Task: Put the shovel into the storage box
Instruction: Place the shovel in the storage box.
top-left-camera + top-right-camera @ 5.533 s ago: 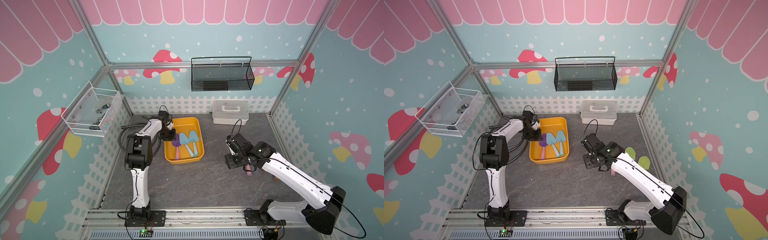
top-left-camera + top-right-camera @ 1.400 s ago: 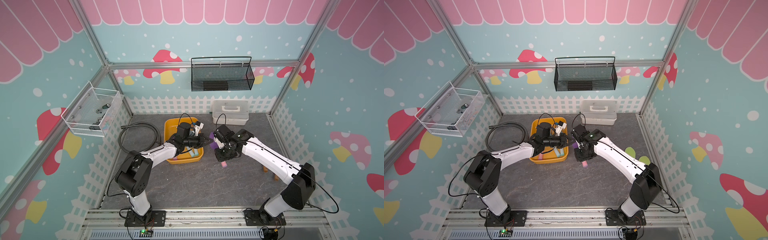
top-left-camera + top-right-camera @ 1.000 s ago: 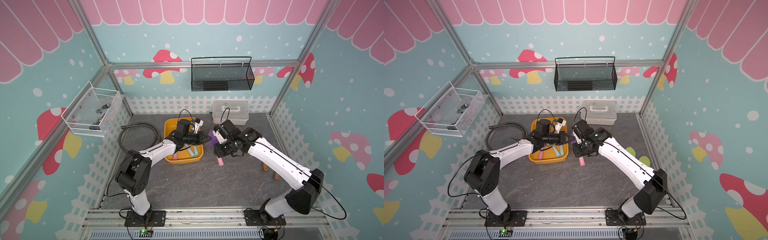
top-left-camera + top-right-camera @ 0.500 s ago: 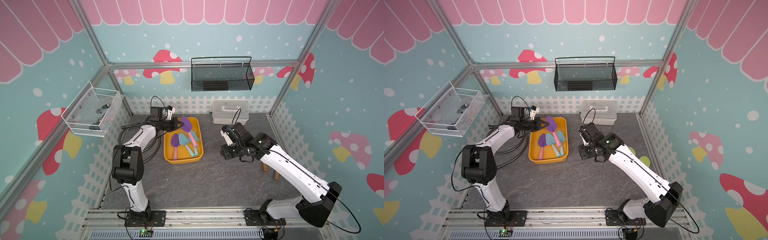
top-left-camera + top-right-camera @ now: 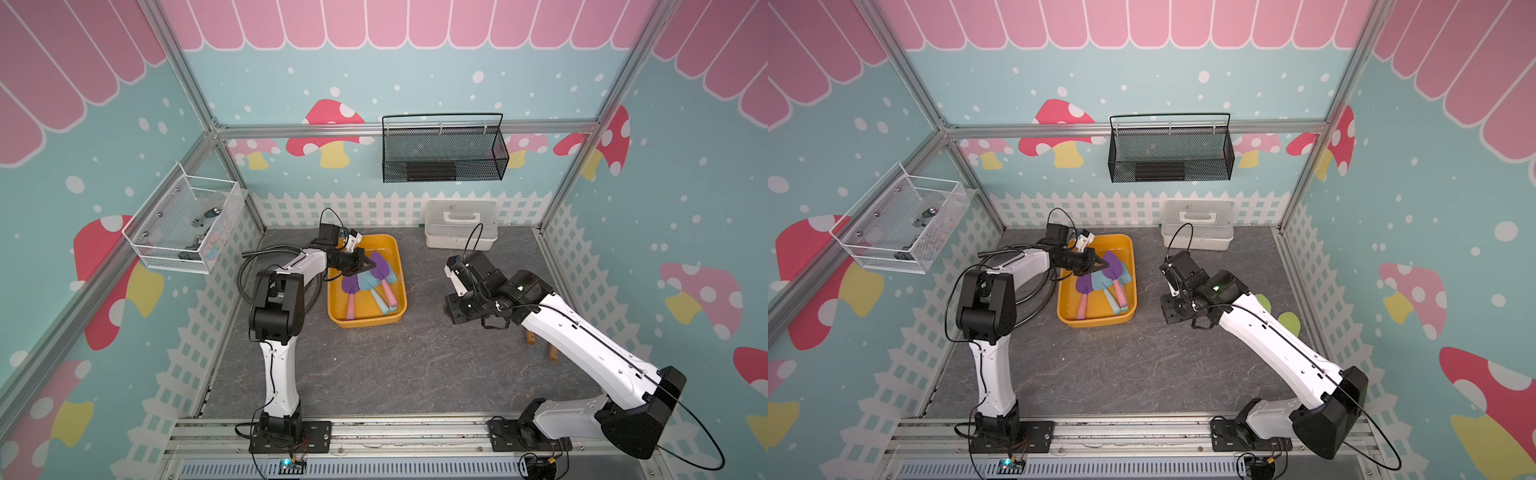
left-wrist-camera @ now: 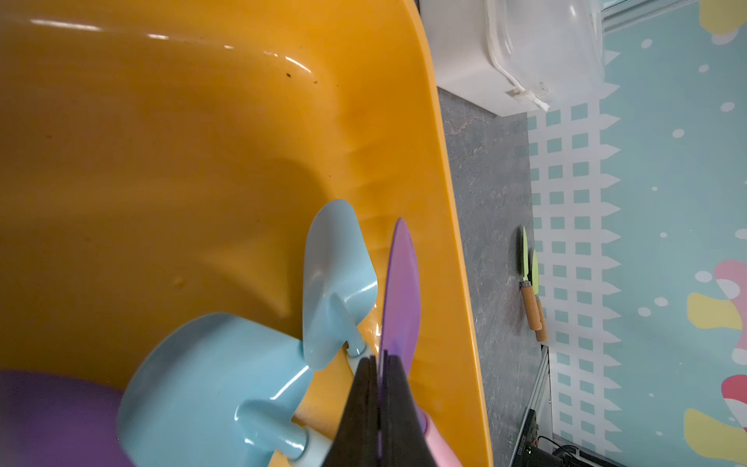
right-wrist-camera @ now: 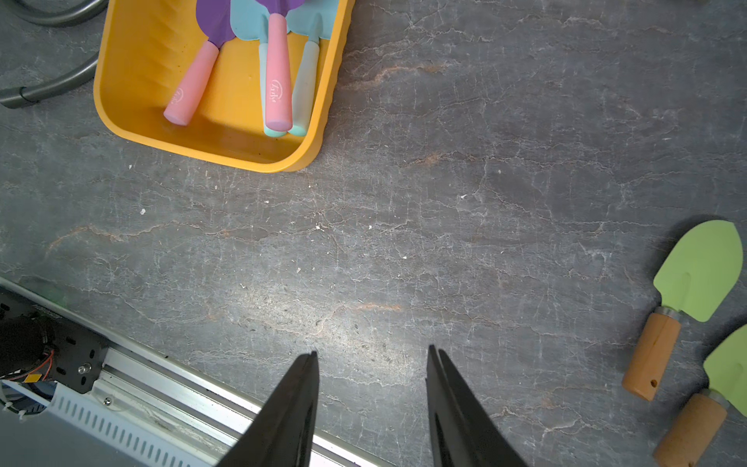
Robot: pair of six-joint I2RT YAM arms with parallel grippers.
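In both top views the left gripper (image 5: 367, 263) is over the upper part of the storage box (image 5: 365, 323), which stands on the grey floor (image 5: 395, 365) a little left of the centre of the frame. In the left wrist view its two black fingers (image 6: 361, 408) are pressed together with only the thin blade of the purple shovel (image 6: 400, 291) between them. The jaws are therefore closed on this blade, close to its neck. The pink handle (image 7: 278, 72) of this shovel lies inside the box, on top of the handles of two blue shovels (image 6: 214, 376). A second purple shovel (image 5: 350, 286) lies beside them, more to the left in the box.

The right gripper (image 7: 372, 351) is right of the centre in the top views, well apart from the box. Its jaws stand partly open with a clear gap, and they hold nothing; below them is the floor. Two green shovels (image 7: 699, 271) with wooden handles lie on the floor at the right edge of the right wrist view, apart from both grippers.
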